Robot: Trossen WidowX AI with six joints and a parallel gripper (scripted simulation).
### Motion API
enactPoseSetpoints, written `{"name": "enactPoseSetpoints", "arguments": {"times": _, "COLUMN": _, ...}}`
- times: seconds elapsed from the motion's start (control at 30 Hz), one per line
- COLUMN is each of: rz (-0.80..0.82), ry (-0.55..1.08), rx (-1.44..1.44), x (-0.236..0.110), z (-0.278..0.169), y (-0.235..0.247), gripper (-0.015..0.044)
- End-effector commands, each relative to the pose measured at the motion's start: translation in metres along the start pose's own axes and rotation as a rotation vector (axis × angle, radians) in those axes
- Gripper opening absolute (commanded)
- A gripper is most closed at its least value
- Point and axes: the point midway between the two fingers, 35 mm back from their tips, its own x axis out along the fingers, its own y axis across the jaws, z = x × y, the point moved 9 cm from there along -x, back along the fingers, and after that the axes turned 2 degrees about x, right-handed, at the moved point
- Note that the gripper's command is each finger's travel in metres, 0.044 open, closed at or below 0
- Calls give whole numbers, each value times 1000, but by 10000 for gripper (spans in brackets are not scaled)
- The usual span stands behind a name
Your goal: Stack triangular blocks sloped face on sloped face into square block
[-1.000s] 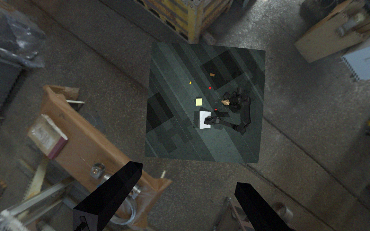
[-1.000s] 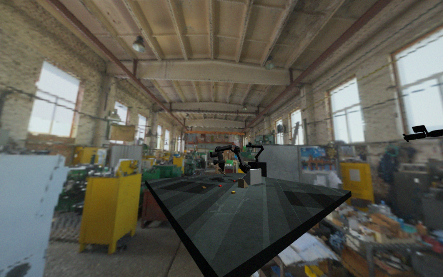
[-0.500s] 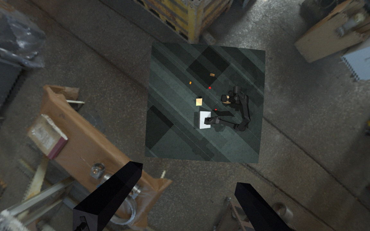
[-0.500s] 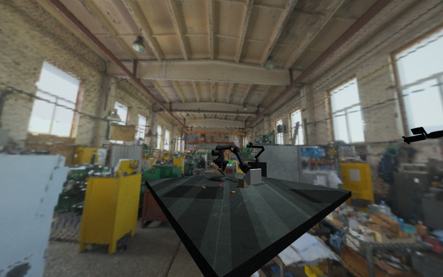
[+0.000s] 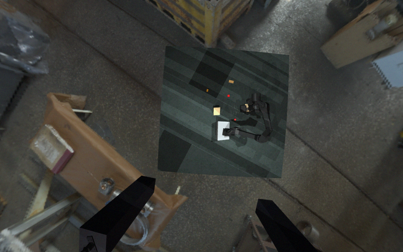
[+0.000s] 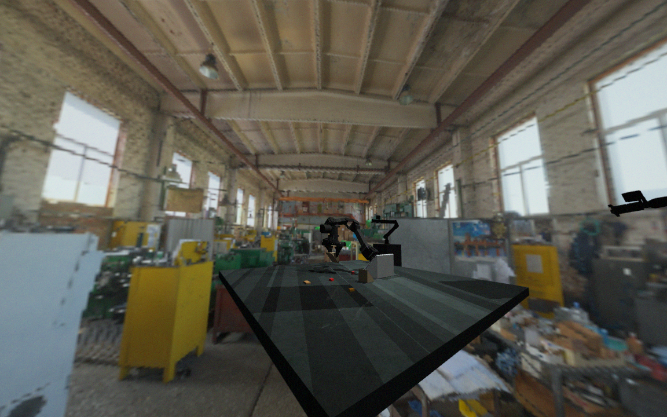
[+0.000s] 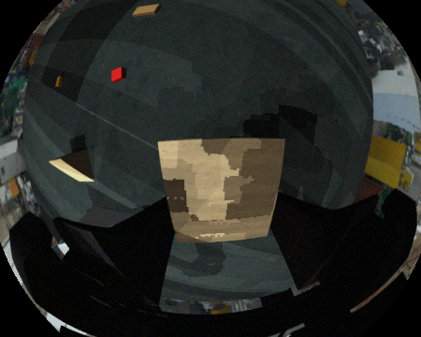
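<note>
My gripper (image 5: 246,107) (image 6: 332,251) (image 7: 220,195) is shut on one tan triangular block (image 5: 246,106) (image 7: 222,183) and holds it above the dark table (image 5: 196,156) (image 6: 367,337). In the wrist view the block fills the gap between the dark fingers. The other tan triangular block (image 5: 216,110) (image 6: 364,275) (image 7: 70,168) rests on the table to the left of the gripper, apart from it, just behind the white box (image 5: 221,133) (image 6: 381,266). I cannot tell how its sloped face is turned.
The white box stands at the arm's base. Two small red cubes (image 5: 228,95) (image 5: 234,119) and two small orange pieces (image 5: 231,81) (image 5: 207,90) lie scattered on the table behind and beside the blocks. The table's edges drop to the workshop floor.
</note>
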Motion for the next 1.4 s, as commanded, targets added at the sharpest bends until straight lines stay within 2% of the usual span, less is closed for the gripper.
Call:
{"name": "enactPoseSetpoints", "arguments": {"times": 0.0, "rz": 3, "ry": 0, "rx": -15, "x": 0, "z": 3, "y": 8, "gripper": 0}}
{"name": "enactPoseSetpoints", "arguments": {"times": 0.73, "rz": 102, "ry": -33, "rx": -62, "x": -25, "z": 15, "y": 99, "gripper": 0}}
{"name": "enactPoseSetpoints", "arguments": {"times": 1.37, "rz": 113, "ry": -15, "rx": -58, "x": -45, "z": -7, "y": 186, "gripper": 0}}
